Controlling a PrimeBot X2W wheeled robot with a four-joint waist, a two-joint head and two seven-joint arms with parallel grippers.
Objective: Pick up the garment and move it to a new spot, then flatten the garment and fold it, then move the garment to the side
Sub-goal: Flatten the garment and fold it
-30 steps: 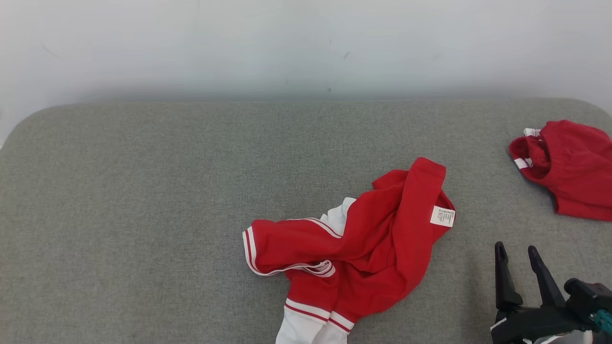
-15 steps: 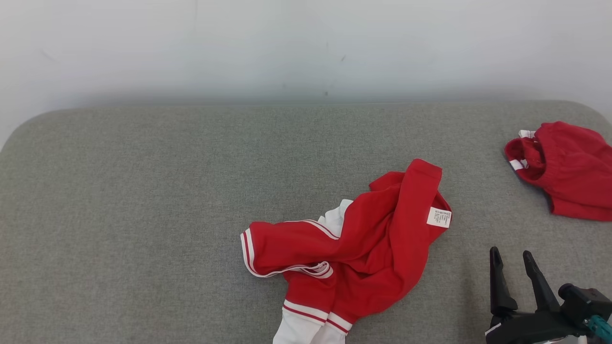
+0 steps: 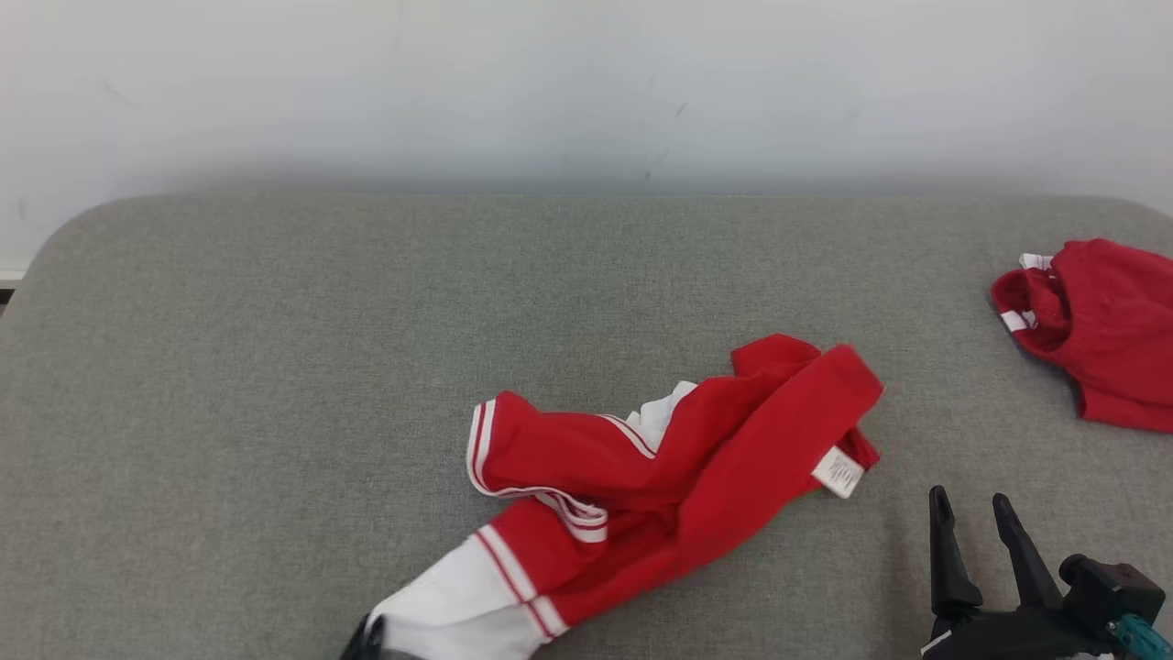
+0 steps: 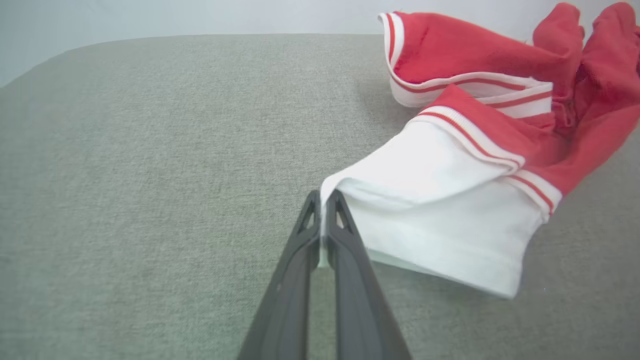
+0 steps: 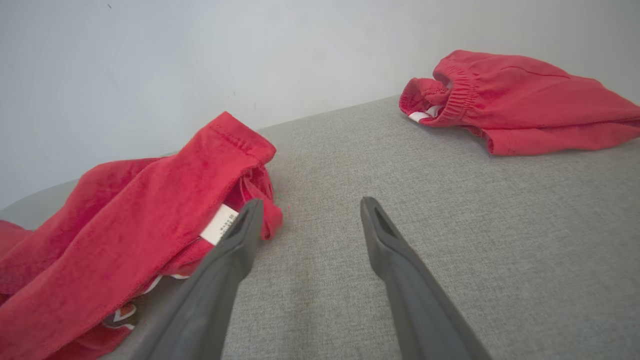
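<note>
Your left gripper (image 4: pixel 322 200): fingers pressed together, pinching edge of white sleeve (image 4: pixel 435 220) of garment (image 3: pixel 678 467).

Garment runs from that pinch away and to its right. White sleeve at fingertips, then red-and-white striped trim, then red body, bunched and twisted, lying on grey cushion (image 3: pixel 275 367).

Small white label (image 3: pixel 838 472) at garment's far end, just left of your right gripper (image 5: pixel 310 210).

Right gripper: jaws apart, nothing between them, over bare cushion just beside garment.

Second red garment (image 3: pixel 1100 330) lies well beyond right gripper, to its right.
</note>
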